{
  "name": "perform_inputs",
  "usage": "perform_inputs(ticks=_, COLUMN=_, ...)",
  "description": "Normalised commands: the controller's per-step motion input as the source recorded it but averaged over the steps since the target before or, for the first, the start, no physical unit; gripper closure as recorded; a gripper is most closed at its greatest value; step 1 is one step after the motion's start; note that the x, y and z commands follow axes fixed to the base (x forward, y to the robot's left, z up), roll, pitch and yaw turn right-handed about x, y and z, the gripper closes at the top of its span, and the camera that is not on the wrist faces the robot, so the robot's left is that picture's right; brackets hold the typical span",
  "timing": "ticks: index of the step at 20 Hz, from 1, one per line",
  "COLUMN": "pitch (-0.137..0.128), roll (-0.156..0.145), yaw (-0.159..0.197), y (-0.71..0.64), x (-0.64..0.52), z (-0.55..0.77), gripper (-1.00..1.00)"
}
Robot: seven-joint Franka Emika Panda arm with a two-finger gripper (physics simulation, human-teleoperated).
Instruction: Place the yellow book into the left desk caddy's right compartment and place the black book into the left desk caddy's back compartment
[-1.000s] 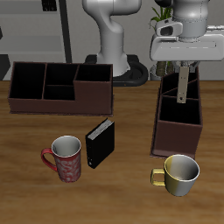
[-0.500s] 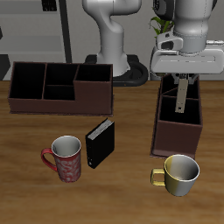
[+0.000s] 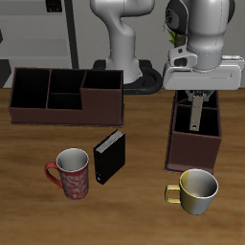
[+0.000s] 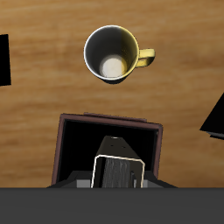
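My gripper (image 3: 195,96) is shut on the yellow book (image 3: 195,115), a thin tan-grey book held upright. Its lower end is down inside the left desk caddy (image 3: 212,144), the maroon-brown box with its narrow end toward the camera. In the wrist view the book (image 4: 118,166) hangs over the caddy's (image 4: 109,122) large undivided section; I cannot tell whether it touches the floor. The black book (image 3: 109,156) stands upright on the table between the two caddies, nearer the front edge, and it also shows in the wrist view (image 4: 213,114).
A second maroon caddy (image 3: 65,96) shows its long side at the back. A yellow mug (image 3: 197,189) stands in front of the left desk caddy, also seen in the wrist view (image 4: 111,54). A red patterned mug (image 3: 73,173) stands beside the black book.
My gripper has moved down with the yellow book, lowering it deeper into the left desk caddy. Nothing else has moved.
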Motion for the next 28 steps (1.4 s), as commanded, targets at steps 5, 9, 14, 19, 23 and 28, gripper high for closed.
perform_inputs(ticks=5, pitch=0.007, roll=-0.004, yaw=-0.002, y=-0.06, x=0.03, z=-0.23, gripper=1.0)
perform_inputs(ticks=9, pitch=0.032, roll=-0.001, yaw=0.0, y=-0.04, x=0.07, z=-0.27, gripper=1.0)
perform_inputs(ticks=14, pitch=0.045, roll=0.006, yaw=-0.005, y=0.0, x=0.04, z=-0.34, gripper=1.0)
perform_inputs(ticks=19, pitch=0.057, roll=0.033, yaw=-0.035, y=-0.01, x=-0.02, z=-0.19, gripper=-1.0)
perform_inputs(ticks=23, pitch=0.011, roll=0.021, yaw=-0.002, y=-0.09, x=-0.08, z=0.05, gripper=-1.0)
perform_inputs(ticks=28, pitch=-0.053, roll=0.014, yaw=0.066, y=-0.04, x=-0.16, z=0.16, gripper=-1.0)
